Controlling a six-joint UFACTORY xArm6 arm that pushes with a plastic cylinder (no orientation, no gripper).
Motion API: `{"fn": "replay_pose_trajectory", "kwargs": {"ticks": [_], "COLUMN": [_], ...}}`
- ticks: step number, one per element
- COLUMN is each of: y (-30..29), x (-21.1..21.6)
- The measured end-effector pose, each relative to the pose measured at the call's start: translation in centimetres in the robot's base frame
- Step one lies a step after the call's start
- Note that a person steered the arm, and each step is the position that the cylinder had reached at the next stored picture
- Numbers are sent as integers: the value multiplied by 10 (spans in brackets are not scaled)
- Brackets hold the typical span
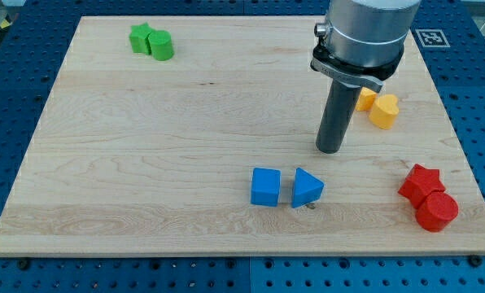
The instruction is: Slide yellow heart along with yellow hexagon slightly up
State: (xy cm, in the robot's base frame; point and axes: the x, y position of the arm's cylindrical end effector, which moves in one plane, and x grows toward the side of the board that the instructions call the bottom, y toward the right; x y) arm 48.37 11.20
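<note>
Blocks for this job, the yellow heart and the yellow hexagon, sit touching near the board's right edge, toward its top right corner, the hexagon partly hidden behind the arm's rod. My tip ends on the wood just below and to the left of the pair, apart from both; it is a bare rod that grips nothing and, as far as this angle lets me judge, touches no block. Since the pair must go slightly up, the tip needs to get beneath them first, so a short shift toward the right edge seems called for before pushing. The wooden board is flat and bare above the pair. Two blue blocks lie near the bottom edge, red blocks at the bottom right corner, green blocks at the top left.
</note>
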Motion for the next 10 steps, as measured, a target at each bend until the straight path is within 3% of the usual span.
{"fn": "replay_pose_trajectory", "kwargs": {"ticks": [3, 5, 8, 10], "y": [22, 27, 98, 93], "x": [-25, -25, -14, -27]}}
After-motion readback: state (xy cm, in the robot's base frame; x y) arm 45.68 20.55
